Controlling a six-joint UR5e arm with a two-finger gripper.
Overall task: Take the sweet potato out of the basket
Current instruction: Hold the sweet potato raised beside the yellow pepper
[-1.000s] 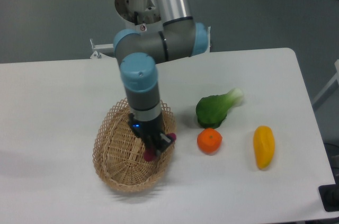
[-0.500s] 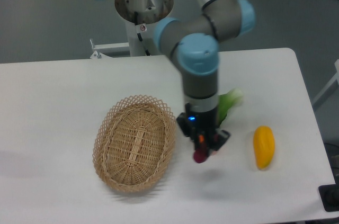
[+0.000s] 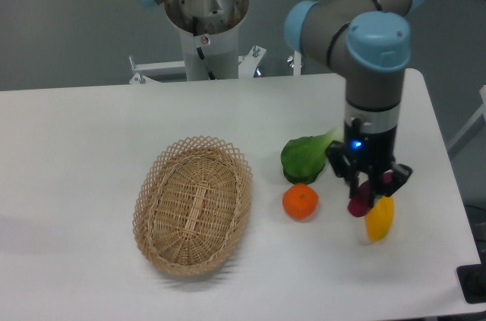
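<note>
The light tan wicker basket (image 3: pixel 193 203) lies on the white table at the left with nothing in it. My gripper (image 3: pixel 370 193) is far to its right, above the table, shut on the purple-magenta sweet potato (image 3: pixel 358 204). The sweet potato hangs tilted between the fingers, just in front of the yellow-orange fruit (image 3: pixel 379 219), which it partly hides.
A round orange (image 3: pixel 301 202) sits between the basket and the gripper. A green leafy vegetable (image 3: pixel 305 155) lies just behind the orange. The table's right edge (image 3: pixel 448 184) is close to the gripper. The robot's base column (image 3: pixel 206 25) stands at the back.
The gripper has carried the sweet potato out of the basket and to the right, past the orange, to above the yellow-orange fruit. The basket is left with nothing in it.
</note>
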